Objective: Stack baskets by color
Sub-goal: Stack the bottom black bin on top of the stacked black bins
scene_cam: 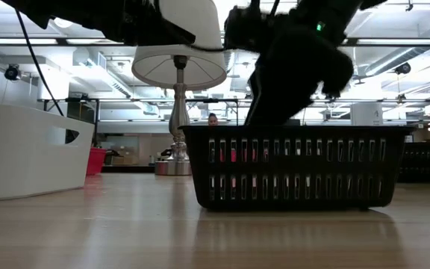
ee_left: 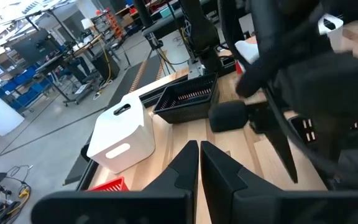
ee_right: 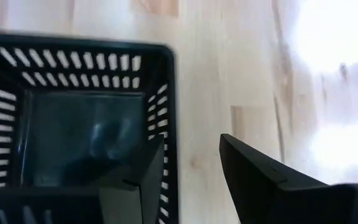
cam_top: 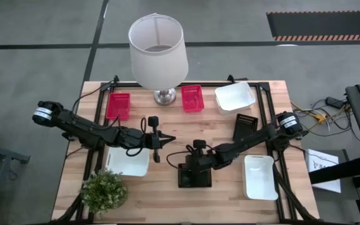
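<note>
Surface (cam_top: pixel 167 206): wooden top carrying all items below.

Lamp (cam_top: pixel 158 44): white shade, metal foot, middle of the far edge; not part of the sort.

Left arm (cam_top: pixel 86 128): reaches in from the left edge; left jaws pressed shut on nothing, hanging over the middle of the surface, well clear of any basket; waiting.

Right arm (cam_top: pixel 255 137): reaches in from the right edge; right jaws apart and astride one wall of the near black basket (cam_top: pixel 194 175), one finger (ee_right: pixel 143 180) inside it, the other outside, neither yet pinching the wall.

White baskets, three: one near the far right corner (cam_top: pixel 235 98); one toward the near right corner (cam_top: pixel 259 177); one on the left side (cam_top: pixel 129 160), just beyond the plant; all separate.

Black baskets, two seen: the near one at the middle of the near edge, under the right jaws, upright and flat on the surface; the second (cam_top: pixel 245 127) toward the right edge, apart from the first.

Red baskets, two seen: one on either side of the lamp foot along the far edge, left (cam_top: pixel 118 105) and right (cam_top: pixel 192 98); unstacked.

Plant (cam_top: pixel 105 190): small, green, near left corner; not part of the sort.

Step in hand, as judged: taking hold of the near black basket for nesting with its fellow. Handling note: close squarely on the wall, low enough that the lattice does not flex or slip; lift level; keep clear of the white basket beside it; set down with rims aligned so that it nests rather than perches.
</note>
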You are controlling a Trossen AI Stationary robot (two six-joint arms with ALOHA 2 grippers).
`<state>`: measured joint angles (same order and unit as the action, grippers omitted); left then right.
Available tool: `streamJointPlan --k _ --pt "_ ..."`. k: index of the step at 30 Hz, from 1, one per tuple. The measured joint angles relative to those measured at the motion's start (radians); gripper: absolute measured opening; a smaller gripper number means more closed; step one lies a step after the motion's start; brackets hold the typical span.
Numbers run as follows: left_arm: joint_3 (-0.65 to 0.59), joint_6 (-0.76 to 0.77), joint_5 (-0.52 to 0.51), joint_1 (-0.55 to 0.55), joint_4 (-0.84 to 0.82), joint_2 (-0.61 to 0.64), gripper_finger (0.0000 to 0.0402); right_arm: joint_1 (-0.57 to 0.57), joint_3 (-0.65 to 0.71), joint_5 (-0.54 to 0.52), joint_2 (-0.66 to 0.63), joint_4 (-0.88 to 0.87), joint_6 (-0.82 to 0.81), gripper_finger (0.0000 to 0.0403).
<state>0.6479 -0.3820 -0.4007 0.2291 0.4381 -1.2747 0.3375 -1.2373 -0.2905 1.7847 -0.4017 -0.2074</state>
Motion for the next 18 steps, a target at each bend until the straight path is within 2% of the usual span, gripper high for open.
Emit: streamJointPlan --k 7,10,15,18 --pt "0.001 0.000 0.000 0.000 0.001 0.000 0.0001 0.000 0.001 0.003 0.035 0.011 0.000 0.0119" --pt "0.001 0.000 0.000 0.000 0.005 0.000 0.0001 0.000 0.001 0.004 0.037 0.010 0.001 0.0093" --pt "0.001 0.001 0.000 0.000 0.005 0.000 0.0001 0.000 0.001 0.013 0.037 0.012 0.010 0.0025" --pt "0.005 0.002 0.000 0.000 0.004 0.000 0.0001 0.000 0.000 0.038 0.036 0.015 0.019 0.0014"
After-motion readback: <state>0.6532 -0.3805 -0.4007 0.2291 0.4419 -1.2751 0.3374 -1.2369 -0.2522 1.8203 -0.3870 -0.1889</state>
